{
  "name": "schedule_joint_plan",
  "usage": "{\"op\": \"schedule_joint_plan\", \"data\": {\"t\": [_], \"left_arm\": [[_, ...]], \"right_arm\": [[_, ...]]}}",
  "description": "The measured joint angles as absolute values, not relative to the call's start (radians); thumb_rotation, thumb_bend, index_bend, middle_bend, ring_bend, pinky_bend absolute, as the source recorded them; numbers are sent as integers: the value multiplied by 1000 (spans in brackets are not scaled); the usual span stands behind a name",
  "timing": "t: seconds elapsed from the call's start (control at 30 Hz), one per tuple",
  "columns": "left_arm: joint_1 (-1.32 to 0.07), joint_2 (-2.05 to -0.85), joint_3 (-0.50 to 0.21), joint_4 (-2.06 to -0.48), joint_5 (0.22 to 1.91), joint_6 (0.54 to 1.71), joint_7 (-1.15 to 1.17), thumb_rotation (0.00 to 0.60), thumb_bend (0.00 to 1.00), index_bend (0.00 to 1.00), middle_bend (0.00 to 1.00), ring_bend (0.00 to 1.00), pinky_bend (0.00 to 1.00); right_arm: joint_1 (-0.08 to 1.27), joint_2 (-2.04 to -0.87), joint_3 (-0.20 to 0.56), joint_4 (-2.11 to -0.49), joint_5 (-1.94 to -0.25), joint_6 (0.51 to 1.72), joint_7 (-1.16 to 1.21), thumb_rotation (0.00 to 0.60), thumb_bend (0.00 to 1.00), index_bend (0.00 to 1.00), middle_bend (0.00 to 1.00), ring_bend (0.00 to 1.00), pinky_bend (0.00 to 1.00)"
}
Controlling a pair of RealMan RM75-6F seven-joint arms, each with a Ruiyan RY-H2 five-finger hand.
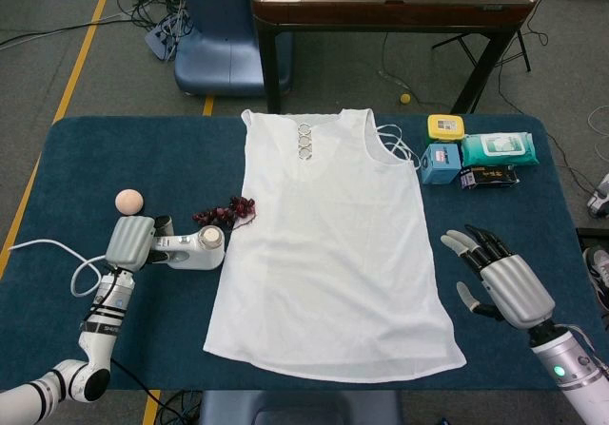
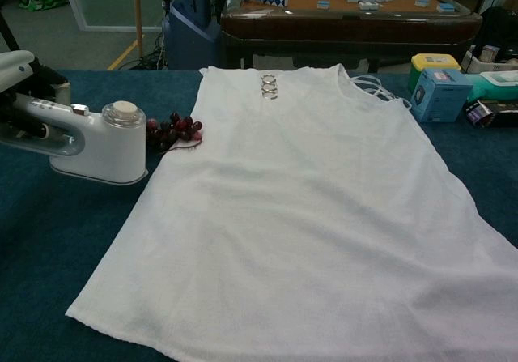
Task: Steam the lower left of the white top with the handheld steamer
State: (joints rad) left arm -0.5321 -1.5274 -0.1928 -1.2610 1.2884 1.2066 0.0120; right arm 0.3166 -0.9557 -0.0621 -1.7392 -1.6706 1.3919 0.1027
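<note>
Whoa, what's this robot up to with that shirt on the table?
It is steaming a white top spread flat on the blue table. Its left hand grips a handheld steamer, which is now held in the air just off the top's left edge, beside a bunch of grapes. Its right hand hovers open, off the top's right side, touching nothing.

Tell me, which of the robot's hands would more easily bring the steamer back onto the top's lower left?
Probably the left hand: it already grips the steamer, which is in the air just beside the white top on that side. The right hand is open, off the far edge.
</note>
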Motion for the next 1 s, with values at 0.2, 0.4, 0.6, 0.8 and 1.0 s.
{"op": "schedule_joint_plan", "data": {"t": [0.2, 0.4, 0.6, 0.8, 1.0], "left_arm": [[-514, -1535, -196, -1150, 1291, 1204, -114, 600, 262, 654, 772, 653, 688], [-504, -1576, -191, -1056, 1295, 1192, -177, 600, 261, 654, 772, 653, 689], [-500, -1618, -177, -991, 1302, 1176, -195, 600, 216, 594, 702, 615, 687], [-496, -1608, -164, -1003, 1304, 1143, -196, 600, 85, 303, 430, 359, 534], [-489, -1585, -169, -1055, 1280, 1131, -126, 600, 43, 55, 162, 134, 307]], "right_arm": [[299, -940, -54, -1756, -1655, 1389, 86, 600, 492, 32, 121, 30, 82], [292, -941, -46, -1762, -1653, 1379, 75, 600, 491, 32, 121, 30, 82], [285, -940, -38, -1763, -1653, 1376, 73, 600, 491, 32, 121, 30, 82], [277, -938, -33, -1758, -1652, 1375, 81, 600, 490, 32, 121, 30, 82], [273, -940, -28, -1751, -1658, 1375, 91, 600, 490, 32, 121, 30, 82]]}}
